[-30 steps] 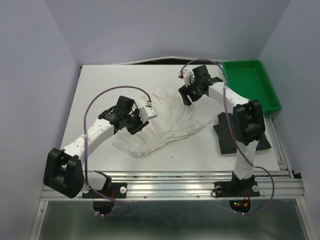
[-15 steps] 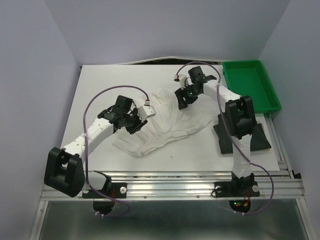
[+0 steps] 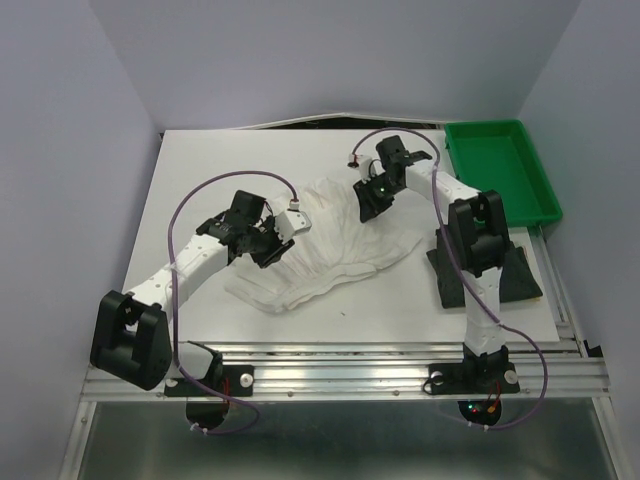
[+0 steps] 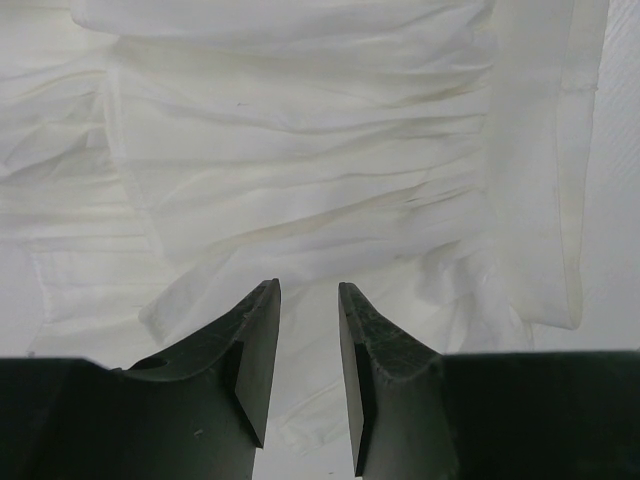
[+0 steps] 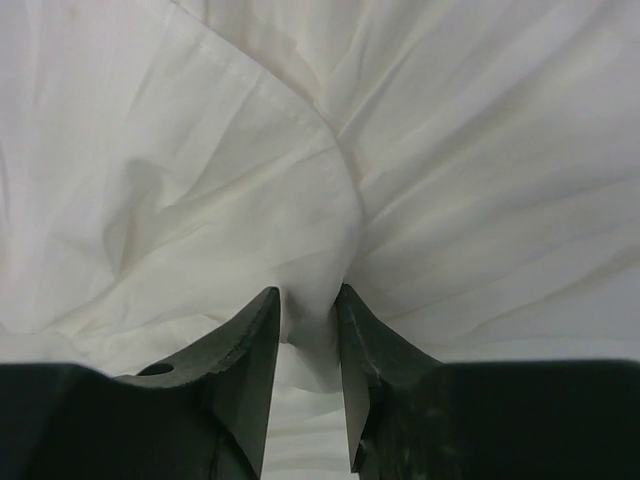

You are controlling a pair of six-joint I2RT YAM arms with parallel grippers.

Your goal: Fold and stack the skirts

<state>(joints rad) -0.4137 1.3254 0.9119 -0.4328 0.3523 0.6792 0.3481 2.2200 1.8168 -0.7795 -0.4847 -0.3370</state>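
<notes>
The white skirt lies spread and rumpled on the table, its crinkled pleats fanning from a bunched far edge down to a wider near-left hem. The left gripper hovers above the skirt's left side. Its jaws are part open with white cloth visible through the gap, but they hold nothing (the wrist view shows the fabric lying well beyond the fingertips). The right gripper is at the skirt's far edge, slightly right of its middle. It is closed nearly all the way on a gathered fold, and the fabric puckers and radiates from the point where the dark fingers squeeze it. To the right of the white skirt, clearly apart from it, a dark charcoal skirt lies flat on the table, partly hidden behind the right arm's upright link. Farther right and beyond the white skirt's far edge, a green tray sits at the table's corner, touching neither garment.
</notes>
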